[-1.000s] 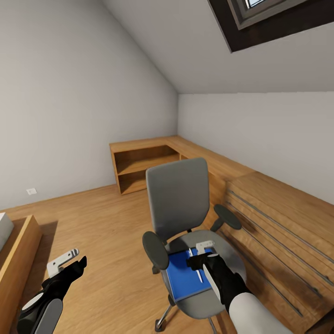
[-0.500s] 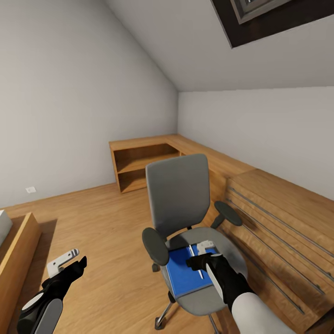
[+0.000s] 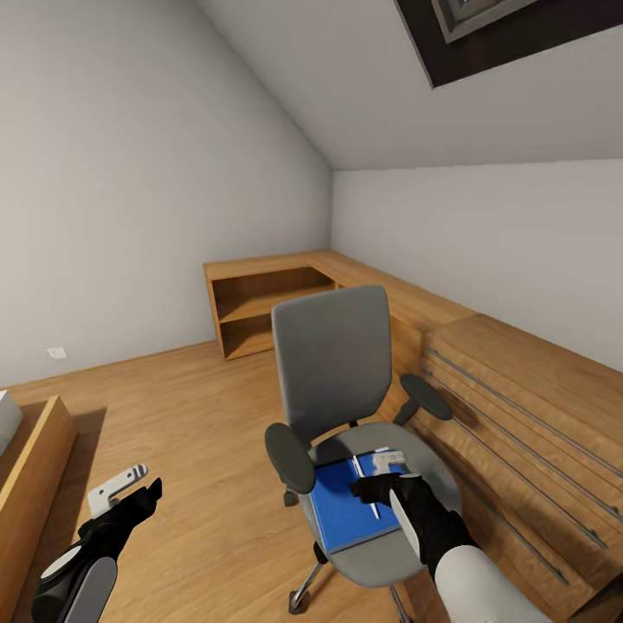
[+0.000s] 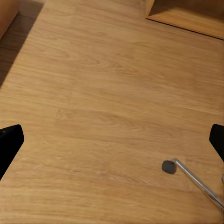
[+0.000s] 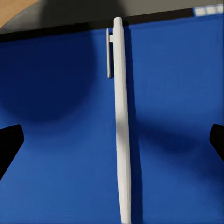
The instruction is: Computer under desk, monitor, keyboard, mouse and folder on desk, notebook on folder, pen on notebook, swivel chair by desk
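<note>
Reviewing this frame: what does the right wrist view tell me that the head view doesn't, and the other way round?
Right wrist view alone: the pen's clip, and both open fingers flanking it without touching.

Head view alone: the swivel chair with its grey back and armrests, the wooden cabinet beside it, and the left gripper held off to the side over the floor.

Shared: the white pen lying on the blue folder, right gripper above it.

The swivel chair (image 3: 346, 424) stands on the wooden floor (image 3: 199, 433), its back toward the corner shelf unit (image 3: 268, 307) and a low wooden drawer cabinet (image 3: 528, 415) just to its right. On the seat lies the folder (image 3: 346, 510), and the pen (image 5: 120, 140) lies on the folder. The right gripper (image 3: 381, 476) hangs over the pen; the left gripper (image 3: 125, 493) hangs over the floor left of the chair, near one chair leg with its caster (image 4: 169, 166).
</note>
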{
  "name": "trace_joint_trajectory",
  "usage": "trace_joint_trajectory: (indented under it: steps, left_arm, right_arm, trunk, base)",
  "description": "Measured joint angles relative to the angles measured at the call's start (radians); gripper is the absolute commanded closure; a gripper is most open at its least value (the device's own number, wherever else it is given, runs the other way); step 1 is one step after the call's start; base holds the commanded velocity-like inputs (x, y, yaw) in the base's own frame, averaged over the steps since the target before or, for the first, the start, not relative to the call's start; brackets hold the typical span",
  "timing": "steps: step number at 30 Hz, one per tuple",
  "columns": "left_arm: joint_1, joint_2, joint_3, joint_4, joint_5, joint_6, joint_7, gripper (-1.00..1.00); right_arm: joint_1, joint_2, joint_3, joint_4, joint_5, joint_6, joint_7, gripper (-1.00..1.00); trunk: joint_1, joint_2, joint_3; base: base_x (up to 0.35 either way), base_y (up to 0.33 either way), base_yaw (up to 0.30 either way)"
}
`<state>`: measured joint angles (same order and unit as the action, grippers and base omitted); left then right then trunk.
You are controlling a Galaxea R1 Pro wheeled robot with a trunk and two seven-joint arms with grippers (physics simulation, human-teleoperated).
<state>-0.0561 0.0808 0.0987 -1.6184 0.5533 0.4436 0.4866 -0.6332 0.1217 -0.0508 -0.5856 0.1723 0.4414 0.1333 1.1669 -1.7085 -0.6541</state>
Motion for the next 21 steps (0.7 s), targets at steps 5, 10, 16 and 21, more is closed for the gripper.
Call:
trace_joint_trajectory:
  steps: [5, 10, 16, 21]
  left_arm:
    - [0.000, 0.000, 0.000, 0.000, 0.000, 0.000, 0.000, -1.00]
    - [0.000, 0.000, 0.000, 0.000, 0.000, 0.000, 0.000, -1.00]
    - [0.000, 0.000, 0.000, 0.000, 0.000, 0.000, 0.000, -1.00]
    - [0.000, 0.000, 0.000, 0.000, 0.000, 0.000, 0.000, -1.00]
  right_arm:
    - [0.000, -0.001, -0.008, 0.000, -0.001, 0.003, 0.002, -1.00]
    - [0.000, -0.001, -0.009, -0.001, 0.000, 0.005, 0.034, -1.00]
    - [0.000, -0.002, -0.009, -0.001, 0.001, 0.007, 0.050, -1.00]
    - [0.000, -0.002, -0.009, -0.002, 0.001, 0.008, 0.052, -1.00]
  trunk:
    - [0.011, -0.021, -0.009]
    - [0.015, -0.028, -0.013]
    - [0.027, -0.049, -0.022]
    - [0.035, -0.063, -0.028]
  base:
    - [0.000, 0.000, 0.000]
    - [0.000, 0.000, 0.000]
    - [0.000, 0.000, 0.000]
    - [0.000, 0.000, 0.000]
